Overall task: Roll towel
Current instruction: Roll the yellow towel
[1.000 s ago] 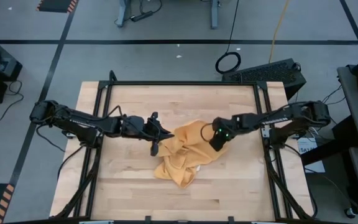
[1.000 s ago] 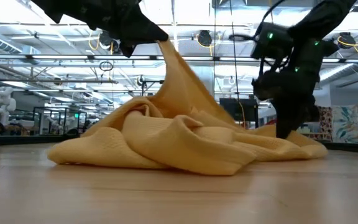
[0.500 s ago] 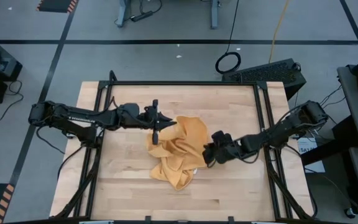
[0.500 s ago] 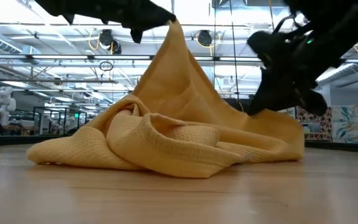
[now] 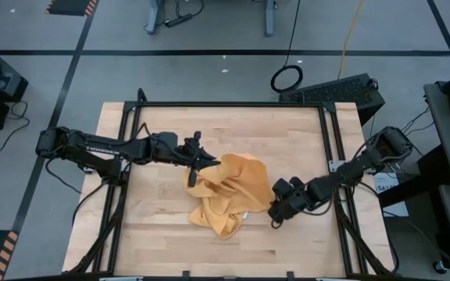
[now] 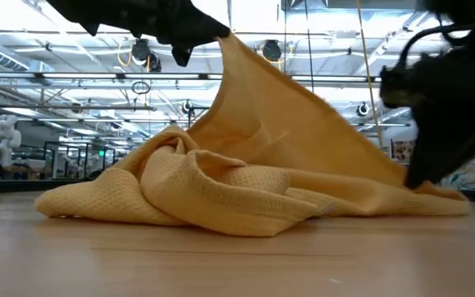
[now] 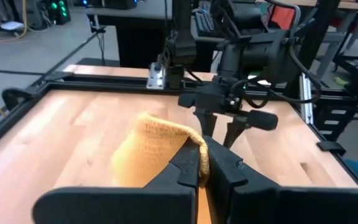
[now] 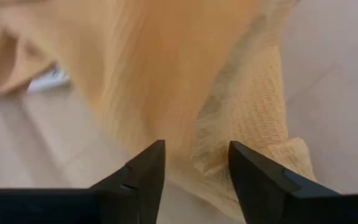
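Two bits of lettering show: white letters along the left arm in the high view, seemingly "TROSSEN", too small to be sure, and dark letters on the white sheet at the right, seemingly "SATA". Nothing else can be read.

The heaped towel blocks the worktop middle; bare wood lies open all around it.

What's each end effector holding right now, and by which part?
Left end effector is shut on a raised edge of the towel. Right end effector is open, holding nothing.
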`<state>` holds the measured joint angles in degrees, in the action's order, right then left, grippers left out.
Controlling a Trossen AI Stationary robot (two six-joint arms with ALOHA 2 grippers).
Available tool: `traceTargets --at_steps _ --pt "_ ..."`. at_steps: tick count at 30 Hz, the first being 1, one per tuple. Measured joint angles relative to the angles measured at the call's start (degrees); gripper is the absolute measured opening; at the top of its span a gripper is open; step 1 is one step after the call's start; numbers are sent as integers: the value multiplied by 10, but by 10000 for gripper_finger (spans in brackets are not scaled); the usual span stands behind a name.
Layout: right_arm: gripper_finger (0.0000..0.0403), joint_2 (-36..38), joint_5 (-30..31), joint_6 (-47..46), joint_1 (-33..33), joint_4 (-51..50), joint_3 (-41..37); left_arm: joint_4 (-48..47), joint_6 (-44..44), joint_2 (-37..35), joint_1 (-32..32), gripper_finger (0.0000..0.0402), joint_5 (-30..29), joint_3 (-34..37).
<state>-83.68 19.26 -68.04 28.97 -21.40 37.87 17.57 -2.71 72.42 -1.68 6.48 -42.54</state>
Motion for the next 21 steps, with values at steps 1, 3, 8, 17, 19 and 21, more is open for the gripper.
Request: traceTargets --at_steps 1,3,8,17,19,21 --pt "174 0 4 -1 9 -2 0 -1 0 0 3 11 0 0" --pt "176 0 26 -1 27 0 0 -7 0 0 10 11 0 0" --pt "173 10 26 10 52 28 0 -10 -1 9 27 11 -7 0" --pt "164 108 -8 48 53 -175 39 2 -43 53 30 11 -8 0" --pt "161 129 36 60 52 -209 39 3 -49 59 33 11 -9 0" --pt "157 141 112 42 50 -249 40 10 -50 64 37 11 -9 0"
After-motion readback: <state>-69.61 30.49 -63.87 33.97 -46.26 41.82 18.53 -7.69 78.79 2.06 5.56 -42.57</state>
